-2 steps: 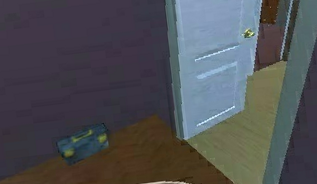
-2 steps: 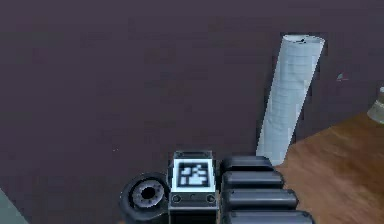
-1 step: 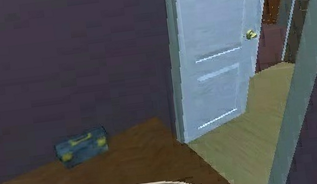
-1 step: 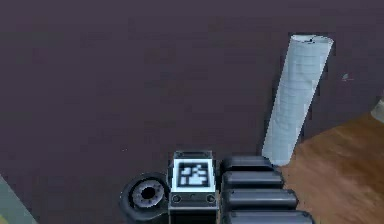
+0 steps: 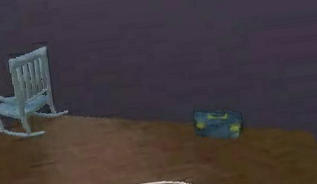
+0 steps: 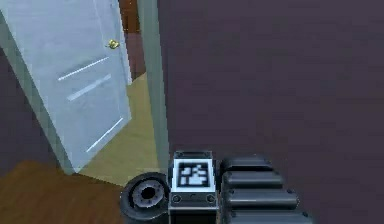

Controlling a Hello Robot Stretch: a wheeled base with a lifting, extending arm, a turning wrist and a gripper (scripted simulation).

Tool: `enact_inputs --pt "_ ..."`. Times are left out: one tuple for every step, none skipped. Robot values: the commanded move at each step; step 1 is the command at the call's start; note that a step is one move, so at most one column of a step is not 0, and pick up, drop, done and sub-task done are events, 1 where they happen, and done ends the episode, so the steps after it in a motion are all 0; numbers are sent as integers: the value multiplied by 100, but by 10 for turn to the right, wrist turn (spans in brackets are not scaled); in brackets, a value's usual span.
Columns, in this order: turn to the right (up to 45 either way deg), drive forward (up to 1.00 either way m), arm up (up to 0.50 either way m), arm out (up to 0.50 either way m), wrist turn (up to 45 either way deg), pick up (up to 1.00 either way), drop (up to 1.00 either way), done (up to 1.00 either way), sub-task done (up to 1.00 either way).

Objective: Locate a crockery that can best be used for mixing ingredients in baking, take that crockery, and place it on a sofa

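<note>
Whether the gripper holds anything cannot be told; driving past the open door could clip its frame.

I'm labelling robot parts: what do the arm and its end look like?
The arm is a dark grey bar of stacked ribbed segments. At its end sits a white square with black marks, set in a dark frame. Left of it is what seems to be the gripper, a round dark body with a paler ring.

Dark purple walls, wooden floor, pale rocking chair — white door ajar
</note>
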Motion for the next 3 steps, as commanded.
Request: enact_inputs --pt "-90 0 0 0 0 0 0 0 0" --pt "0 95 0 0 0 0 0 0 0" --pt "-450 0 0 0 0 0 0 0 0"
